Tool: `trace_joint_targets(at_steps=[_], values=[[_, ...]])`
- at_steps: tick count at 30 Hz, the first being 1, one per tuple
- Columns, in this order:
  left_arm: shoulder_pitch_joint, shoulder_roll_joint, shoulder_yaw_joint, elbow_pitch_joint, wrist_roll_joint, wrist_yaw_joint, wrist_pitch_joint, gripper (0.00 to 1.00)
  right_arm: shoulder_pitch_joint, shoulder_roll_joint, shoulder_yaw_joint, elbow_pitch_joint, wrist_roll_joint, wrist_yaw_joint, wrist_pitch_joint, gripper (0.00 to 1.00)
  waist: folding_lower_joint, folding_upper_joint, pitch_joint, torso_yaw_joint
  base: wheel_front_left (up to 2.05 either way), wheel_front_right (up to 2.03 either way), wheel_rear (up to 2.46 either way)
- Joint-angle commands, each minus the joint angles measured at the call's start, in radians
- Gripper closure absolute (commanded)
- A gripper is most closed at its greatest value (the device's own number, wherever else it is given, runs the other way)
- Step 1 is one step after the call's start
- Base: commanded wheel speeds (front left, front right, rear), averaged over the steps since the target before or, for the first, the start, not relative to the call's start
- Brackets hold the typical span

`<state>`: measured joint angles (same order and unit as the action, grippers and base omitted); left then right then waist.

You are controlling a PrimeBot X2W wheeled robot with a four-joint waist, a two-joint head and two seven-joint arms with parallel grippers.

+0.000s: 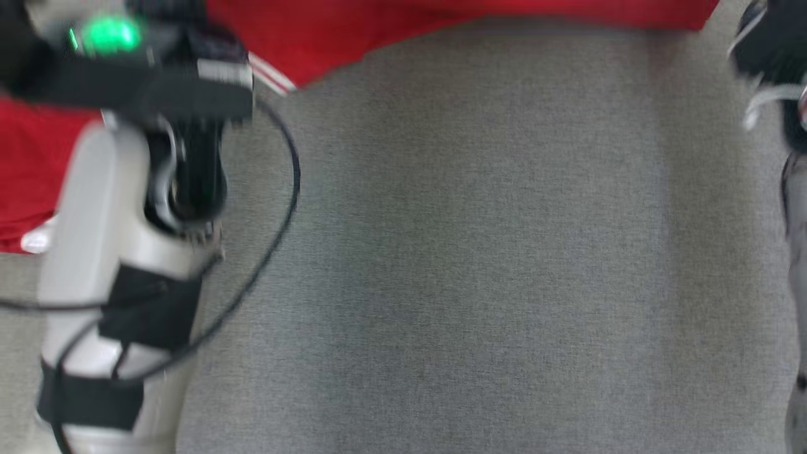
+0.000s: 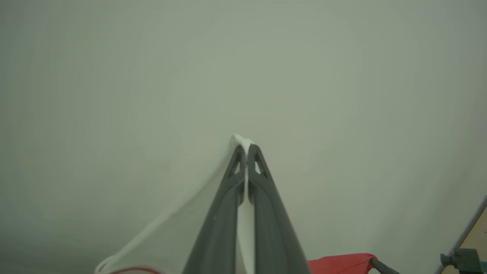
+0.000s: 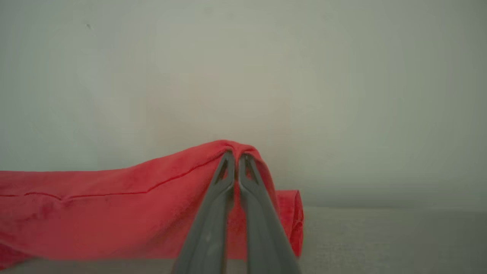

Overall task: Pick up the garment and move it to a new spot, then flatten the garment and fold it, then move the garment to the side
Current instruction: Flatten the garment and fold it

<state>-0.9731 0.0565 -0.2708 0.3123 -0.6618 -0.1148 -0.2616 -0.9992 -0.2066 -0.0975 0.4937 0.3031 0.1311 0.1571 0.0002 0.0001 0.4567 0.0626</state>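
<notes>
A grey surface (image 1: 504, 284) takes up most of the head view. A red garment (image 1: 391, 25) runs along the far edge of it, across the top of that view, and comes down the left side behind the left arm (image 1: 94, 265). That arm is a pale forearm wrapped in black straps, with a thin black cable (image 1: 280, 214) looping beside it and a green light (image 1: 110, 34) glowing near its wrist. White stripes (image 1: 271, 74) edge the garment just beside the wrist.

In the right wrist view, the right gripper (image 3: 236, 154) has its two dark fingers pressed together on a raised fold of the red cloth. The garment peaks at the fingertips. From there it drapes away to the left in a long ridge and drops down to the grey surface, with a rolled end just right of the fingers. A pale wall (image 3: 243, 57) lies behind.

In the left wrist view, the left gripper (image 2: 246, 148) is also clamped together, pinching a white strip of the garment at its tips. The strip stretches down to the lower left, where a red edge shows. Another bit of red cloth sits at the bottom right.
</notes>
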Motion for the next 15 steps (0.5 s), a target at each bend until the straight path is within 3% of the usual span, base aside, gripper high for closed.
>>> trace_joint_targets(at_steps=[1,5,9,10,15], values=[[0.062,0.007,0.005,-0.027,-0.009,-0.005,-0.004,1.0,0.062,-0.019,0.014,-0.034,0.033,-0.001,0.039,1.0,-0.0002,-0.0001,-0.038,0.02,0.0,0.0,0.0],[0.187,0.018,0.012,-0.075,-0.03,-0.002,-0.003,1.0,0.192,-0.039,0.027,-0.118,0.078,-0.001,0.134,1.0,-0.0002,-0.0001,-0.085,0.031,0.0,0.0,0.0],[0.352,0.038,0.015,-0.15,-0.065,0.018,0.025,1.0,0.38,-0.039,-0.038,-0.264,0.102,-0.001,0.265,1.0,-0.0002,-0.0001,-0.153,0.045,0.0,0.0,0.0],[0.428,0.057,0.01,-0.182,-0.075,0.03,0.056,1.0,0.476,-0.019,-0.07,-0.337,0.095,-0.001,0.333,1.0,-0.0002,-0.0001,-0.187,0.047,0.0,0.0,0.0],[0.625,0.097,-0.017,-0.269,-0.108,0.069,0.161,1.0,0.671,0.049,-0.139,-0.5,0.048,-0.001,0.516,1.0,-0.0002,-0.0001,-0.258,0.037,0.0,0.0,0.0]])
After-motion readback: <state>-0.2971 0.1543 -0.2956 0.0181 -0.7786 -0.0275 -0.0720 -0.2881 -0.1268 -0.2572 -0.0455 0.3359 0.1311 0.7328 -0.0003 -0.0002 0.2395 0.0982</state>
